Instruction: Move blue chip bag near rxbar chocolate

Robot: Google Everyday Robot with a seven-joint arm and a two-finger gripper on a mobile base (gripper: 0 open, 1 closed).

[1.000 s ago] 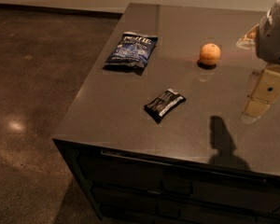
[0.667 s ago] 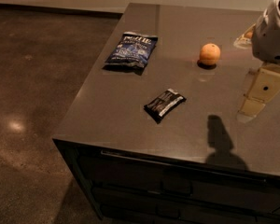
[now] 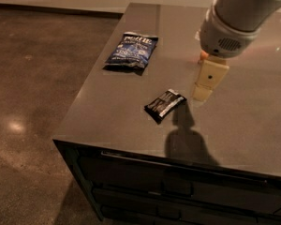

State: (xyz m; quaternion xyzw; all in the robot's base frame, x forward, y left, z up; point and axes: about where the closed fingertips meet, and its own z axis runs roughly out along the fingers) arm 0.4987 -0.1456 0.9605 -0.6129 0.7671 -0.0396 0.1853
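The gripper (image 3: 205, 82) hangs over the table (image 3: 107, 114) at the end of a thick white arm (image 3: 236, 18) that enters from the upper right corner of the view. The gripper is open, and it holds nothing. The bar (image 3: 165, 103), a black wrapper with white stripes, lies flat and slantwise on the table just left of the gripper's tip in the view and a little nearer the front edge, apart from it. The bag (image 3: 131, 50), dark blue with white lettering, lies flat well to the gripper's left and farther back, close to the table's left edge and well apart from the bar. The gripper's shadow (image 3: 185, 142) falls on the table below it, toward the front edge, above the dark drawers (image 3: 178, 186)
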